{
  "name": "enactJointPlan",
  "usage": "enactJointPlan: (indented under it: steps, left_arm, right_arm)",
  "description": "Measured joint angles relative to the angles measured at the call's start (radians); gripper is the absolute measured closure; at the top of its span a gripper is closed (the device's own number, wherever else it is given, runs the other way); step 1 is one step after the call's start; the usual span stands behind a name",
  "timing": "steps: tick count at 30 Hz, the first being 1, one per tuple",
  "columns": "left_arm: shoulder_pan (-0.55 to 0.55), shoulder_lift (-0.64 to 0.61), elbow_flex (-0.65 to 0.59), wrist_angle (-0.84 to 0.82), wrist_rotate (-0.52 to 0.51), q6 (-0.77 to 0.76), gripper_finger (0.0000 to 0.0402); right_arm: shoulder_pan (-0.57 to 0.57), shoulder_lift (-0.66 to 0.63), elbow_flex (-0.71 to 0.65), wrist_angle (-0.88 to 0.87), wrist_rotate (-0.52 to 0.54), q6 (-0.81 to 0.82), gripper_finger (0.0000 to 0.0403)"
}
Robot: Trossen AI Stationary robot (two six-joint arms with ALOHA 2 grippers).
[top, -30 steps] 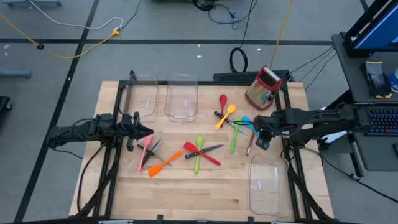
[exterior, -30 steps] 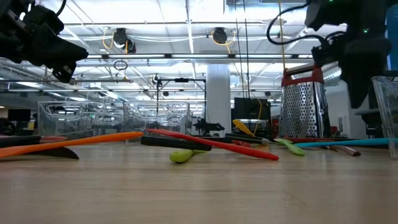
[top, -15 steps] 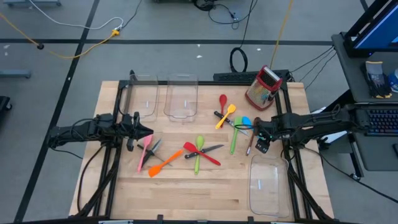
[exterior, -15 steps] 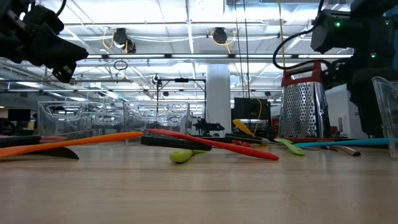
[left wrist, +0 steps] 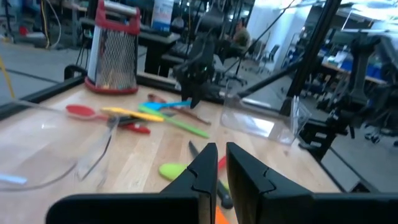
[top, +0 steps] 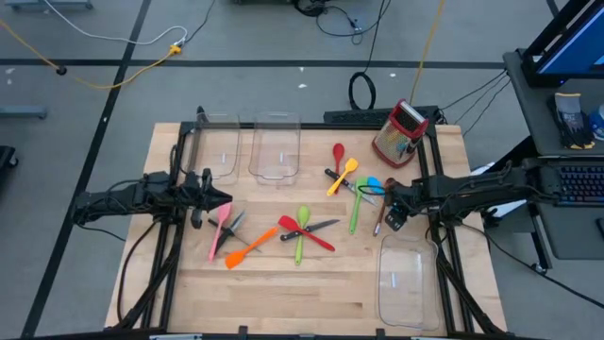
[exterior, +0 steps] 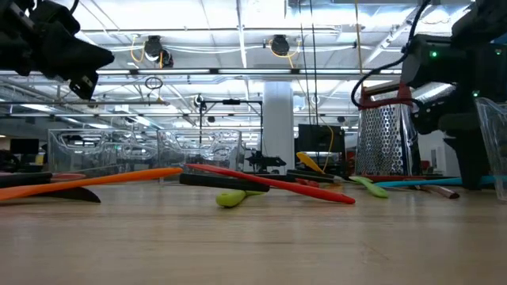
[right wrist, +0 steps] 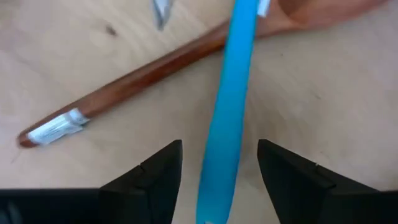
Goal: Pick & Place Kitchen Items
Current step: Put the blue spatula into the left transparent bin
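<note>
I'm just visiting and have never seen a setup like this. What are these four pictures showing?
Two dark robot arms work at a wooden table. One picture looks straight down, one looks level across the tabletop, and two come from cameras on the arms' wrists. Coloured spoons and spatulas, knives, a box grater and clear bins lie there. The right hand is open, its fingers either side of a blue utensil that lies across a wooden spoon; nothing is gripped yet. The left hand is shut and empty, over the table's left side.
</note>
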State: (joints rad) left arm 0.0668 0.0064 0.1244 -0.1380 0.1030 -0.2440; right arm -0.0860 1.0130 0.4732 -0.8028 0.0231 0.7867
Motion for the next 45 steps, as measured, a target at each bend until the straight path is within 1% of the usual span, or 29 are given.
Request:
enactJointPlan:
  steps: [3,6,14,19,22,24,29,35,38,41,45]
  left_arm:
    - [0.000,0.000,0.000,0.032,0.000,0.000,0.0364]
    - [0.000,0.000,0.000,0.056,0.000,0.000,0.0364]
    - [0.000,0.000,0.000,0.156,0.000,-0.028,0.0364]
    - [0.000,0.000,0.000,0.214,0.000,-0.095,0.0364]
    - [0.000,0.000,0.000,0.249,-0.001,-0.148,0.0364]
    - [0.000,0.000,0.000,0.283,-0.001,-0.178,0.0364]
    - [0.000,0.000,0.000,0.317,-0.012,-0.176,0.0364]
    - [0.000,0.000,0.000,0.321,-0.030,-0.174,0.0364]
    - [0.000,0.000,0.000,0.324,-0.034,-0.177,0.0364]
    - [0.000,0.000,0.000,0.324,-0.036,-0.178,0.0364]
    - [0.000,0.000,0.000,0.325,-0.079,-0.191,0.0364]
  right_arm:
    - [0.000,-0.002,-0.029,0.035,0.005,0.055,0.0225]
    - [0.000,-0.003,-0.050,0.037,0.013,0.134,0.0251]
    - [0.000,-0.002,-0.054,0.029,0.028,0.176,0.0353]
    - [0.000,-0.010,-0.051,0.027,0.029,0.214,0.0355]
    - [0.000,-0.010,-0.022,-0.002,0.028,0.226,0.0355]
    - [0.000,-0.009,0.004,-0.025,0.008,0.226,0.0355]
    - [0.001,-0.011,0.089,-0.030,-0.040,0.223,0.0355]
    - [0.002,-0.013,0.203,-0.084,-0.055,0.223,0.0355]
    - [0.003,-0.012,0.260,-0.133,-0.046,0.223,0.0355]
    - [0.003,-0.013,0.317,-0.165,0.000,0.223,0.0355]
    - [0.002,-0.013,0.385,-0.142,0.059,0.219,0.0355]
